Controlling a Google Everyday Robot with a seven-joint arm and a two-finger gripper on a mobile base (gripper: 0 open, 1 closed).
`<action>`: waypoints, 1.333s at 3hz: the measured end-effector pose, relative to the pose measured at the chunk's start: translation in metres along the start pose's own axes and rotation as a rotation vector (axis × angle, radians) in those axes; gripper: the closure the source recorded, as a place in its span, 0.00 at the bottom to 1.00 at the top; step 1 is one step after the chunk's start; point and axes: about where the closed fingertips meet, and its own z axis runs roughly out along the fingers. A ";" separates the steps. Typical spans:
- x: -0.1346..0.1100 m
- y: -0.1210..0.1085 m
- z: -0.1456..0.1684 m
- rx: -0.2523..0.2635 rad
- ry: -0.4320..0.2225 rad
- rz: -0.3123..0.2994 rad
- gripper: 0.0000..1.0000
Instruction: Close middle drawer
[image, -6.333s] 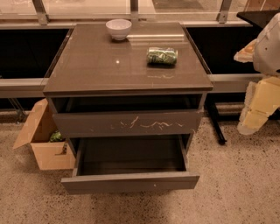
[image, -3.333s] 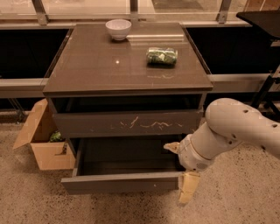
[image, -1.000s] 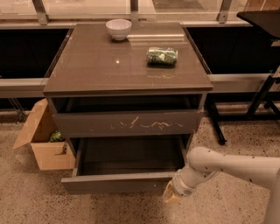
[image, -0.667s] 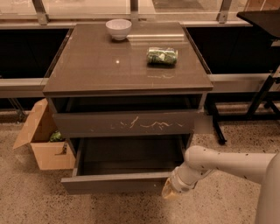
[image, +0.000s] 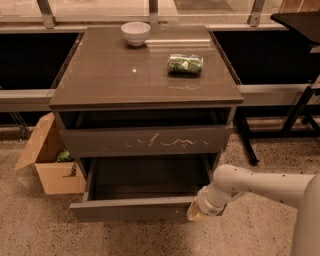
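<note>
The middle drawer (image: 132, 209) is pulled well out under the scratched top drawer front (image: 145, 141). It has a plain dark grey-brown front and its inside (image: 150, 175) looks empty. My gripper (image: 197, 212) is low at the right end of the drawer's front, right against it. My white arm (image: 260, 187) reaches in from the right. The gripper's tip is in plain view.
A white bowl (image: 135, 33) and a green can (image: 185, 64) sit on the cabinet top (image: 115, 75). An open cardboard box (image: 47, 160) stands on the floor left of the cabinet. Black table legs (image: 300, 115) stand at the right.
The arm came in from the right and dropped to the drawer's front right end. In the last second the gripper edged slightly up against the front, and the drawer has barely moved.
</note>
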 end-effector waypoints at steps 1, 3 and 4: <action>0.002 -0.006 0.000 0.018 0.000 0.003 0.58; 0.013 -0.033 0.001 0.073 -0.014 0.011 0.11; 0.021 -0.051 -0.003 0.104 -0.023 0.016 0.00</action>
